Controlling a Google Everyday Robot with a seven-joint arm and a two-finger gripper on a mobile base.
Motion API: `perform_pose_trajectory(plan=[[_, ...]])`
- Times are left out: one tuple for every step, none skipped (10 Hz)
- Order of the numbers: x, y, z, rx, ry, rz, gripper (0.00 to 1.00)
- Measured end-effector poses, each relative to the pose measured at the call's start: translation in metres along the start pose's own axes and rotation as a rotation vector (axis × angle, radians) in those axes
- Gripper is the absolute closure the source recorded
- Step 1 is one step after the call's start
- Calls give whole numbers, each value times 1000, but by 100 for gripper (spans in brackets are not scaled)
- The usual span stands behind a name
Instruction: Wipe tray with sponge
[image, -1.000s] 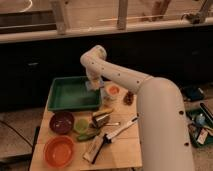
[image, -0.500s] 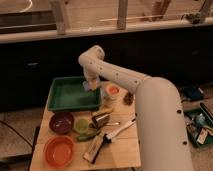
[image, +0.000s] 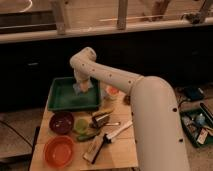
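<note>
At the back left of the wooden table (image: 122, 152) lies the green tray (image: 62, 98), shallow, with sloping sides. Over its right half hangs the gripper (image: 83, 86), and a small pale-blue sponge (image: 79, 90) shows right beneath it. The gripper grips the sponge, but I cannot tell whether the sponge touches the tray floor. The white arm hides the tray's far right corner.

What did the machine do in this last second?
The gripper, with the sponge under it, moved a little toward the picture's left over the tray. The tray and everything else on the table stayed put.
</note>
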Motion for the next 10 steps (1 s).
perform_pose_trajectory(plan=[[-10, 2, 5, -9, -24, -23, 97], [-17, 4, 10, -19, -43, -36, 97], [-21, 7, 15, -31, -57, -45, 97], [-27, 10, 24, -47, -72, -50, 97], [-31, 14, 34, -64, -85, -53, 97], [-31, 16, 38, -75, -92, -50, 97], [-29, 21, 46, -93, -100, -44, 97], [-30, 24, 52, -108, -106, -43, 97], [-29, 27, 58, -123, -110, -39, 97], [-29, 30, 63, -139, -110, -36, 97]])
